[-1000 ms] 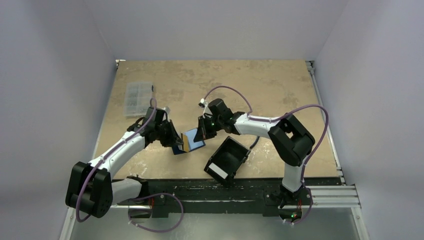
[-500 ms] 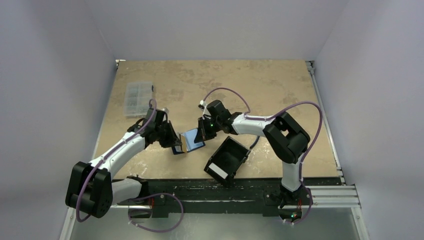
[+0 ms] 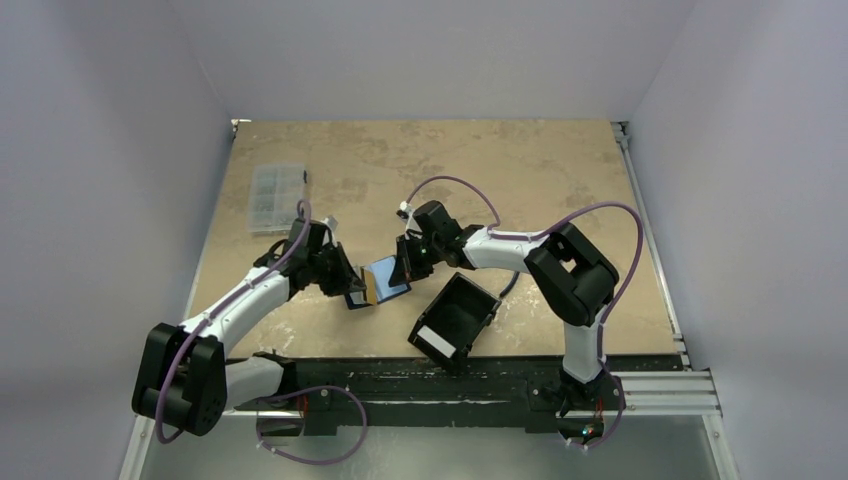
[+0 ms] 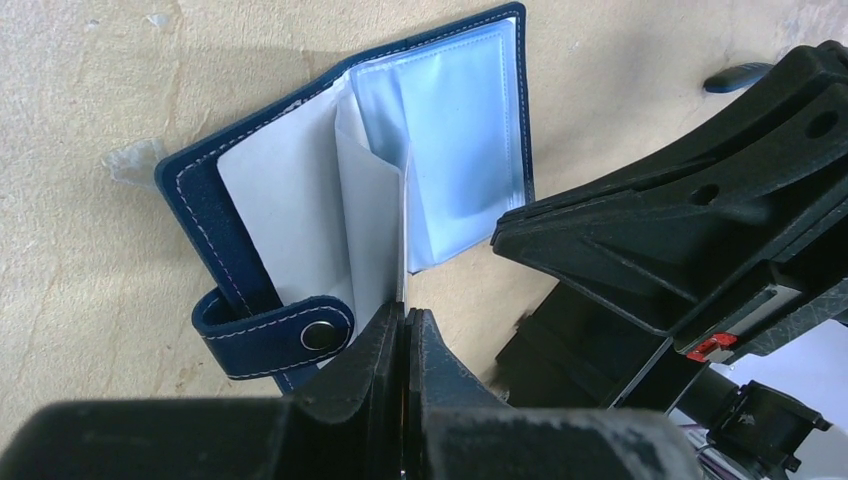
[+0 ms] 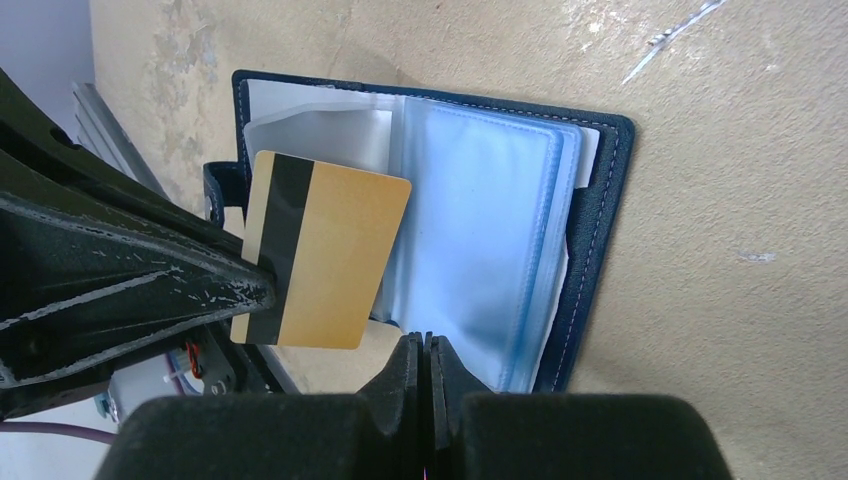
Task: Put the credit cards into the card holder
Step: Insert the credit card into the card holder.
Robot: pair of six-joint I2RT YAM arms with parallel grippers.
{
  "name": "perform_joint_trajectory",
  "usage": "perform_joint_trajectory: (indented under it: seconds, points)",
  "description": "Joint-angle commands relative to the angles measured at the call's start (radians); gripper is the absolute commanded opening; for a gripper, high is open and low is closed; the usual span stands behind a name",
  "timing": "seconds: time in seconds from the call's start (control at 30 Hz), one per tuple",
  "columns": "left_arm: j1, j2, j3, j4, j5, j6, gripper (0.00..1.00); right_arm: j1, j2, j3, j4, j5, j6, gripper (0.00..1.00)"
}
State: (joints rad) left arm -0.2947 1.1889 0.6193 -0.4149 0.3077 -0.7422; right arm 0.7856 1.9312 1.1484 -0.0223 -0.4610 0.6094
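Card holder (image 3: 392, 275) lying open on the worktop (image 3: 520, 170), clear sleeves (image 5: 480, 230) facing up, between 2 claws. Left claw (image 4: 405, 322), at 9 o'clock of it, is clenched on 1 gold credit card (image 5: 320, 262) held over the sleeves. Right claw (image 5: 425, 350), at 2 o'clock, is clenched; whether it grips anything cannot be told. Black tray (image 3: 455, 318) sits at 4 o'clock.

1. The table (image 3: 520, 170) is lit evenly and softly from above; only faint, short shadows are cast on it.
2. A pale sheen is seen on the clear plastic of the card holder (image 4: 460, 150).
3. In both wrist views the near jaws are blurred.
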Motion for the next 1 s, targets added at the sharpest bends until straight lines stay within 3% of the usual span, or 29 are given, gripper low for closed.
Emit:
perform_joint_trajectory:
  seconds: [0.0,0.73,0.97]
  points:
    - [0.014,-0.014,-0.025,0.035,0.022,-0.021,0.00,0.006,0.011,0.013,0.017,0.012,-0.016,0.00]
    - [0.056,-0.034,-0.101,0.172,0.106,-0.068,0.00,0.006,0.029,0.008,0.018,0.043,-0.032,0.00]
    - [0.063,-0.063,-0.121,0.203,0.145,-0.060,0.00,0.004,0.020,0.049,-0.054,0.081,-0.073,0.00]
